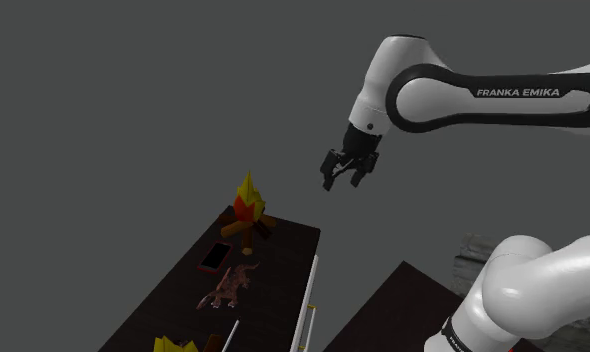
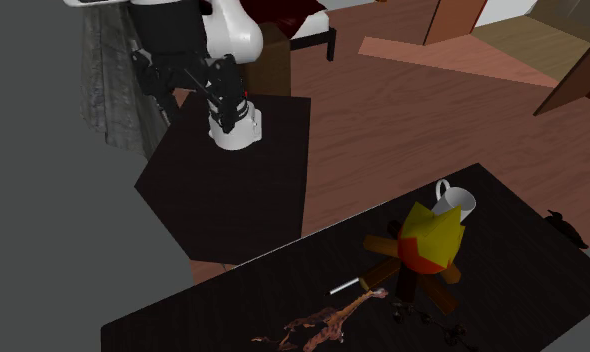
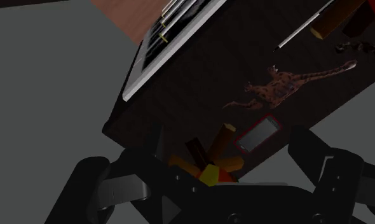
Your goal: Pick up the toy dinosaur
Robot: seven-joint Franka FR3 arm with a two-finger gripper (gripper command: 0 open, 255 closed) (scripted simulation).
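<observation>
The black gripper [image 1: 348, 175] hangs in the air well above the dark table [image 1: 288, 245], its 2 fingers [image 3: 316, 159] spread apart with nothing between them. Almost straight beneath the hand sit a toy campfire [image 1: 248, 208] and, just past it, a red-edged phone [image 3: 257, 133]. The reddish-brown toy dinosaur [image 3: 276, 86] lies flat on the table just beyond the phone, not touching it, well apart from the fingers.

Open air lies above the toy dinosaur [image 1: 226, 288]; the phone [image 1: 215, 256] and campfire [image 1: 249, 212] crowd one side.
</observation>
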